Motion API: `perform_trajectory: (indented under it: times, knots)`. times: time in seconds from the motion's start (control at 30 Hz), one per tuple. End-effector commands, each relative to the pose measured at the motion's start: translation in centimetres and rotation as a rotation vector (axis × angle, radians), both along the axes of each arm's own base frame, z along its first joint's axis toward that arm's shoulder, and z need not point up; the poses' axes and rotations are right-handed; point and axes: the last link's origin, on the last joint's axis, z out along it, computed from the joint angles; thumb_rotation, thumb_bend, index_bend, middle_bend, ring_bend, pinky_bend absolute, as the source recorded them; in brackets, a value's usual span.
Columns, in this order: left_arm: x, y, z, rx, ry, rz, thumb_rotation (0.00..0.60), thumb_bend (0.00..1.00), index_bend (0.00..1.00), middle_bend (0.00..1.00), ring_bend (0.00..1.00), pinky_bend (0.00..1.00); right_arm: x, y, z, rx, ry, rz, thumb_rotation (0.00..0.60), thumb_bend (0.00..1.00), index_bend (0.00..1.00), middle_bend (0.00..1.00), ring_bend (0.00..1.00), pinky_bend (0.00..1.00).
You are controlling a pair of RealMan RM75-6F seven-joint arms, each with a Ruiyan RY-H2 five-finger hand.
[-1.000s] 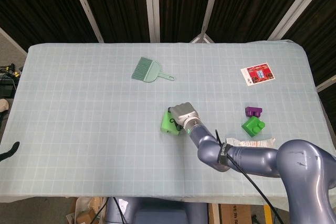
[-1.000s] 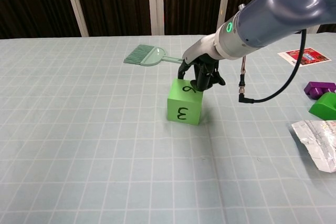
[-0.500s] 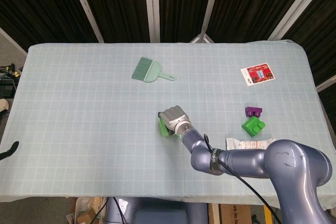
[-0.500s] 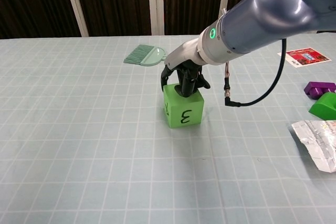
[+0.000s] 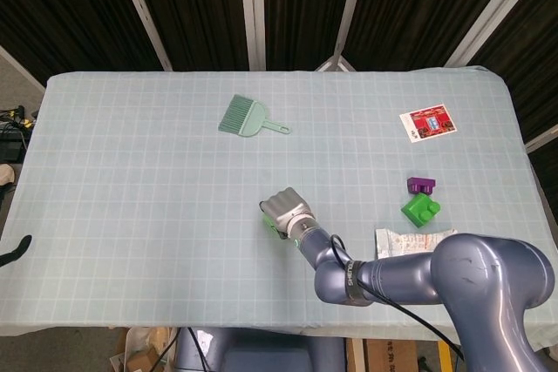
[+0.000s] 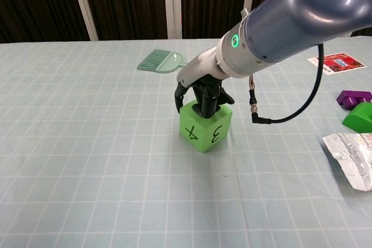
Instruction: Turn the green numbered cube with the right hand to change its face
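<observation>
The green numbered cube stands on the table with one corner toward the chest view. Its face with a 4 is on the left and its face with a 3 on the right. My right hand comes down from above and grips the cube's top with curled fingers. In the head view the right hand covers nearly all of the cube; only a green sliver shows. A small dark shape at the table's left edge seems to be part of my left hand, and its fingers cannot be made out.
A green hand brush lies at the back centre. On the right are a red card, a purple block, a green block and a crumpled wrapper.
The right hand has twisted the cube about its upright axis. The 3 face has swung to the right and a 4 face has come into view. Hand and cube have shifted slightly left.
</observation>
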Motion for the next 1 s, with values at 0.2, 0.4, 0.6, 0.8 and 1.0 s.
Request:
perform_trajectory:
  times: [0.2, 0.4, 0.6, 0.8, 1.0]
  knots:
    - [0.0, 0.0, 0.0, 0.002, -0.001, 0.0, 0.6, 0.34, 0.11, 0.0, 0.0, 0.06, -0.3, 0.8, 0.7, 0.011, 0.051, 0.004, 0.6, 0.75, 0.25, 0.82, 0.78, 0.64]
    - [-0.1, -0.1, 0.3, 0.013, -0.005, 0.003, 0.6, 0.34, 0.11, 0.0, 0.0, 0.06, -0.8, 1.3, 1.3, 0.019, 0.078, 0.009, 0.6, 0.75, 0.26, 0.82, 0.78, 0.64]
    - [-0.1, -0.1, 0.3, 0.014, -0.005, 0.004, 0.6, 0.34, 0.11, 0.0, 0.0, 0.06, -1.0, 2.1, 1.7, 0.039, 0.092, 0.019, 0.6, 0.75, 0.28, 0.82, 0.78, 0.64]
    - [-0.1, -0.1, 0.3, 0.018, -0.004, 0.004, 0.6, 0.34, 0.11, 0.0, 0.0, 0.06, -1.4, 3.1, 1.7, 0.067, 0.116, 0.041, 0.6, 0.75, 0.28, 0.82, 0.78, 0.64]
    - [-0.1, -0.1, 0.3, 0.018, -0.004, 0.006, 0.6, 0.34, 0.11, 0.0, 0.0, 0.06, -1.1, 4.4, 1.6, 0.095, 0.116, 0.069, 0.6, 0.75, 0.28, 0.82, 0.78, 0.64]
